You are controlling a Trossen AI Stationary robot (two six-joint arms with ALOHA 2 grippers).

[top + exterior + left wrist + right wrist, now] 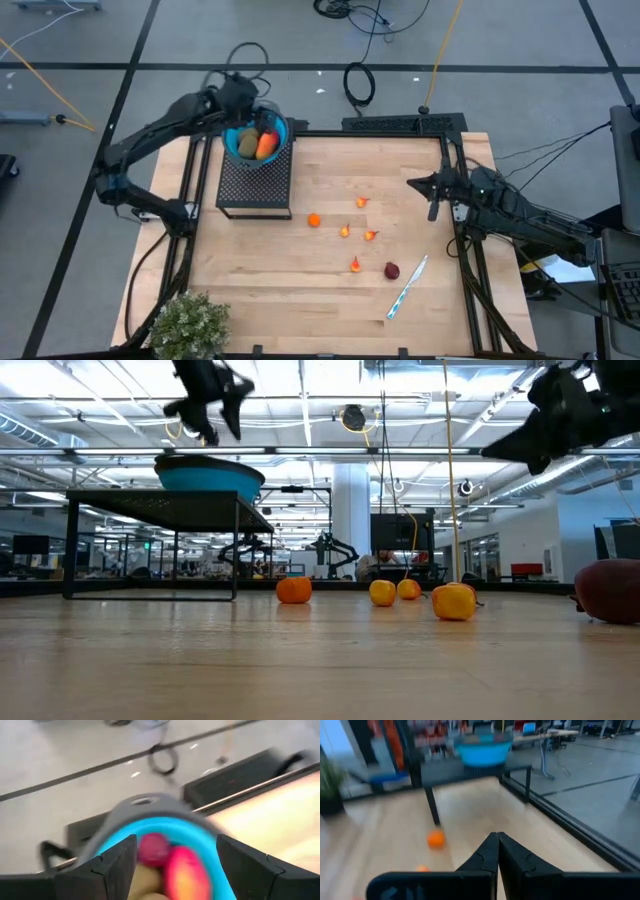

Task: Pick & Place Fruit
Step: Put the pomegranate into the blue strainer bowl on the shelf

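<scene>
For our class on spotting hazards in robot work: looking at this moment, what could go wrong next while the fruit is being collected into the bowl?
1. The blue bowl sits at the back edge of the black mesh stand; the open left gripper right above it might nudge it off.
2. The small orange fruits are round and may roll when gripped.
3. The dark red fruit lies close to the knife, which could be knocked or grabbed instead.

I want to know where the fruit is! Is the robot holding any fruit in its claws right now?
No, nothing is held. The left gripper hangs open and empty over the round blue plastic bowl of toy fruit. The right gripper is shut on nothing.
</scene>
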